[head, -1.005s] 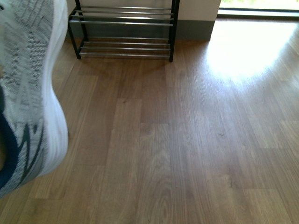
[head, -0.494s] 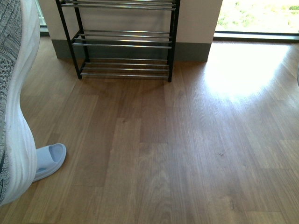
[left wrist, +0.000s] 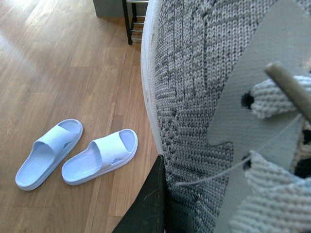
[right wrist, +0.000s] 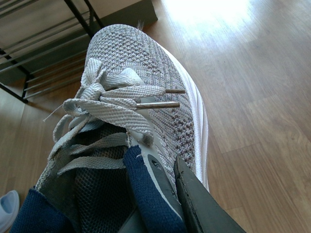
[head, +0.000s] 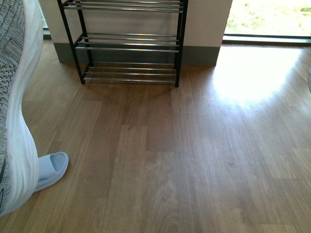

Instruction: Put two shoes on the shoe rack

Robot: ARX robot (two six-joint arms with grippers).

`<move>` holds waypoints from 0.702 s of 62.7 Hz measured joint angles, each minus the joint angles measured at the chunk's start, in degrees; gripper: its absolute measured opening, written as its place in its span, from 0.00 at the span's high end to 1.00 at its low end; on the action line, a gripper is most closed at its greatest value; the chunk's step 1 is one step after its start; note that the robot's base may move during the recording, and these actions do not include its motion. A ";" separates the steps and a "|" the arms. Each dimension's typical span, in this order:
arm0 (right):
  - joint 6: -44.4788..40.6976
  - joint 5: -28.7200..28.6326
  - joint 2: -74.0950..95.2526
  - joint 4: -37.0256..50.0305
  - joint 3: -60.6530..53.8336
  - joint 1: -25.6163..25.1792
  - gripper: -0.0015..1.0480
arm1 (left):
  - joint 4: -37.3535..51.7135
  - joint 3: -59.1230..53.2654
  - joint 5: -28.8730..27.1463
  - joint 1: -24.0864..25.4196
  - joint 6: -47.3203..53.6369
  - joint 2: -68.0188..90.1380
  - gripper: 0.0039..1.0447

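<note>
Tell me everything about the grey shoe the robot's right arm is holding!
The sneaker is grey knit with a white sole edge and navy lining. Its flat grey laces are tied in a knot, and their tips look like little metal pins. It hangs above the wooden floor, toe aimed toward the shoe rack. A dark finger presses its outer side near the collar; the other finger is hidden.

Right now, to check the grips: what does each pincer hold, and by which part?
Right pincer: a grey knit sneaker, by its collar wall beside the tongue. Left pincer: the second sneaker, gripped at its knit side; rest hidden.
</note>
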 joint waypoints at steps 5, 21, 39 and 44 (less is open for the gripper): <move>0.00 -0.02 0.00 0.00 0.00 0.00 0.99 | -0.02 0.00 -0.04 0.00 0.00 0.00 0.94; 0.00 0.02 0.00 -0.02 0.00 -0.02 0.99 | -0.02 0.00 -0.02 0.00 0.00 0.00 0.94; 0.00 -0.02 0.00 -0.02 0.00 0.00 0.99 | -0.04 -0.02 -0.09 0.02 0.13 0.00 0.94; 0.00 -0.02 0.00 -0.02 0.00 0.00 0.99 | -0.04 -0.02 0.00 0.00 0.13 0.00 0.94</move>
